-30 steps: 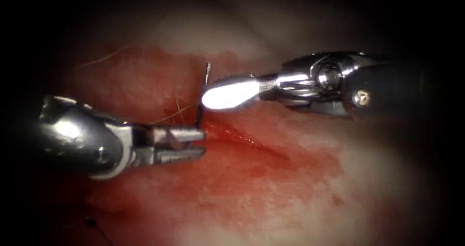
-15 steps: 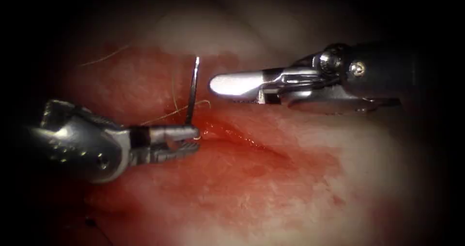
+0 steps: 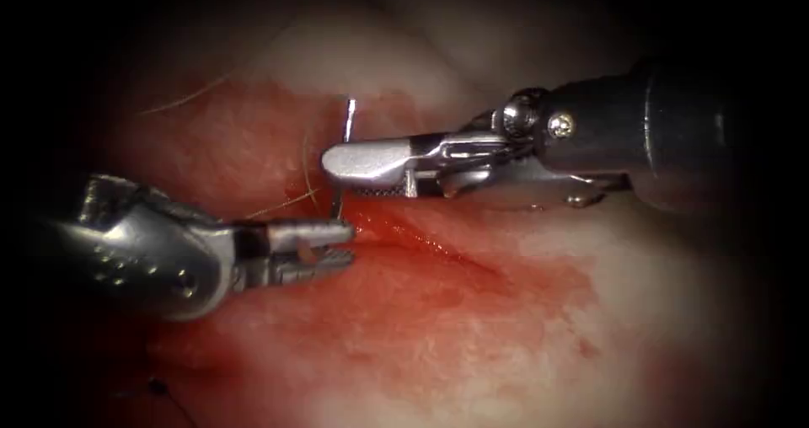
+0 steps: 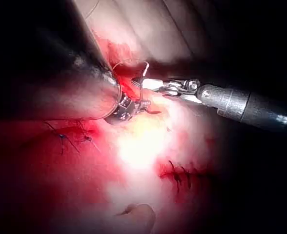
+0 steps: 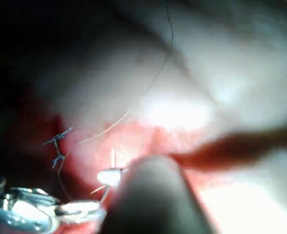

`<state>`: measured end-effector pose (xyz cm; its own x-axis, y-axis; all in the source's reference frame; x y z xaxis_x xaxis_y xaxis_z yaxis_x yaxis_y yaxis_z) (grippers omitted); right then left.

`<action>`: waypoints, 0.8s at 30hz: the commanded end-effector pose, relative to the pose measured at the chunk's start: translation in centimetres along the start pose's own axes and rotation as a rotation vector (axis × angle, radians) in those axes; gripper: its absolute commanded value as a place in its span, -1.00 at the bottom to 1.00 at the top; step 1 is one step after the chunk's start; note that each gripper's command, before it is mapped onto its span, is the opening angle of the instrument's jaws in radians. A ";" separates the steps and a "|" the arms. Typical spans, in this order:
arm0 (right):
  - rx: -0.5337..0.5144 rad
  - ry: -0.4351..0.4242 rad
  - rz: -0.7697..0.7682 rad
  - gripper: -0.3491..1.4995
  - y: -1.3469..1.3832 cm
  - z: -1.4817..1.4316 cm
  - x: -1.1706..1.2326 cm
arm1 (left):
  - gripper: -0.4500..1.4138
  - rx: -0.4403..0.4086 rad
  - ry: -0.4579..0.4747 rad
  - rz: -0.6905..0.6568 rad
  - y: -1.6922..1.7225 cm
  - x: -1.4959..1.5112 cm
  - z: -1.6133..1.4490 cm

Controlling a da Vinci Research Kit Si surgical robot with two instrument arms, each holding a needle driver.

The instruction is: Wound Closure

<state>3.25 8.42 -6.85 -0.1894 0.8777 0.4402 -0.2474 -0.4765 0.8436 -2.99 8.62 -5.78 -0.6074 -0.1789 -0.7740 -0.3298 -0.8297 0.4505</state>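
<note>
Needle (image 3: 344, 154) stands upright at the cut's left end, its foot hidden behind the left tool's open jaws; the right tool (image 3: 337, 165) has its jaws around the shaft higher up, tip poking above; can't tell if they're clamped. Left wrist view adds stitched cuts (image 4: 182, 174) elsewhere on the tissue (image 3: 472, 327); right wrist view catches pale thread (image 5: 133, 109) trailing off.

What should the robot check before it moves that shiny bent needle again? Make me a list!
1. Thin curved steel needle in sight: ok, upright by the left end of the red cut.
2. Right arm's tool at the needle: ok, crossing its middle.
3. Left arm's tool nearby: ok, tips at the needle's foot.
4. Which tool grips the needle: cannot tell.
5. Needle out of the pink tissue: cannot tell, foot hidden.
6. Pale thread in sight: ok, on the tissue left of the needle.
</note>
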 end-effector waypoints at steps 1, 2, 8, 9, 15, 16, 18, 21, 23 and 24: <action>0.013 -0.005 0.007 0.36 0.00 0.09 0.01 | -0.89 -0.001 0.001 -0.001 0.07 0.00 0.05; 0.013 -0.006 0.007 0.34 -0.01 0.10 0.00 | -0.89 -0.001 0.001 -0.001 0.07 0.00 0.05; 0.014 -0.004 0.019 0.23 -0.02 0.14 -0.01 | -0.89 -0.002 0.003 -0.001 0.07 0.01 0.06; 0.014 -0.004 0.019 0.09 -0.02 0.14 -0.01 | -0.89 -0.001 0.002 -0.001 0.07 0.01 0.06; 0.023 0.000 0.025 -0.09 -0.03 0.21 -0.02 | -0.89 -0.004 0.010 -0.002 0.10 0.05 0.09; 0.024 -0.003 0.025 -0.09 -0.03 0.22 -0.03 | -0.89 -0.003 0.009 -0.002 0.10 0.06 0.09; 0.025 -0.006 0.025 -0.09 -0.04 0.24 -0.04 | -0.89 -0.004 0.011 -0.002 0.10 0.06 0.10; 0.019 -0.019 0.029 -1.00 -0.03 0.22 -0.05 | -0.89 -0.004 0.012 -0.002 0.10 0.06 0.10; 0.006 -0.028 0.046 -1.00 -0.03 0.19 -0.06 | -0.89 -0.005 0.013 -0.002 0.10 0.05 0.09; 0.006 -0.029 0.046 -1.00 -0.02 0.17 -0.06 | -0.89 -0.005 0.013 -0.002 0.10 0.05 0.09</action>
<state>3.37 8.37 -6.88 -0.1746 0.8538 0.4904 -0.2330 -0.5197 0.8220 -3.06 8.60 -5.78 -0.5980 -0.1847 -0.7799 -0.3267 -0.8324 0.4477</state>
